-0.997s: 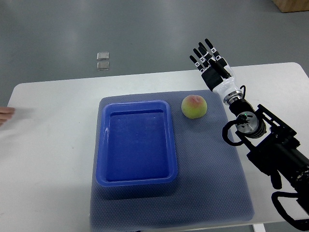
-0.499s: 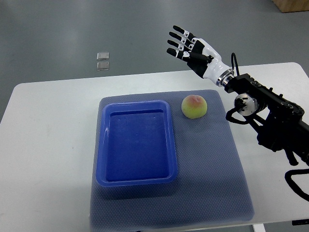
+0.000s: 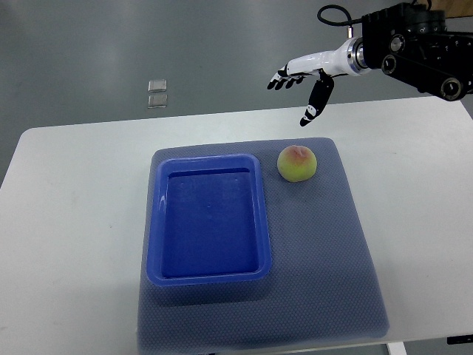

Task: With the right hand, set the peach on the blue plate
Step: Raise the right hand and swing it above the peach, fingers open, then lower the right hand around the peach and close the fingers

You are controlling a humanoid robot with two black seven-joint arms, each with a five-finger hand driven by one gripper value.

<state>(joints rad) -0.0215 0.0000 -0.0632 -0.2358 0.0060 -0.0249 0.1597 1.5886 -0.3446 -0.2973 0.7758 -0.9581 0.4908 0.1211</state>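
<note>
Glossy plastic blue plate point(image 3: 209, 274), woven-textured matt mat point(image 3: 325, 259), smooth matt table point(image 3: 74, 222), fuzzy-skinned peach point(image 3: 297, 163)

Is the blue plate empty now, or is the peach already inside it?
Empty. The blue plate shows only its bare blue floor; the peach lies outside it, on the gray mat beside its right rim.

Bright, even overhead light fills the sharp top view — soft glare sheens the blue plate point(image 3: 209, 219) floor, faint shadows hug the peach point(image 3: 297, 163) and tray rim — nothing blurred.
</note>
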